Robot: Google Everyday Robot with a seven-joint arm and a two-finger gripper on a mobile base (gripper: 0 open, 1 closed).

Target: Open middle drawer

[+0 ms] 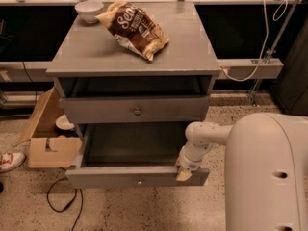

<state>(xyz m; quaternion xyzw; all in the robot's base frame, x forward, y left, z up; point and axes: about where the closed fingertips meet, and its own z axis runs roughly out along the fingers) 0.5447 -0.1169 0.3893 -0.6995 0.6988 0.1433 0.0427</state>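
Note:
The middle drawer (pixel 120 176) is the gray drawer with a small round knob (pixel 139 181) at the centre of its front. It stands pulled well out of the gray cabinet (pixel 192 57), and its dark inside shows nothing in it. My gripper (pixel 185 171) is at the right end of that drawer's front, at its top rim, with the white arm (pixel 204 137) reaching in from the right. Above it, another gray drawer front (pixel 96 110) with a like knob (pixel 137 111) sits nearly closed. Any lower drawer is hidden under the open one.
A brown chip bag (pixel 134 29) and a white bowl (pixel 89 9) lie on the cabinet top. A cardboard box (pixel 45 141) stands on the floor at the left, with a shoe (pixel 9 160) and a black cable (pixel 60 196) nearby. My white body (pixel 267 177) fills the lower right.

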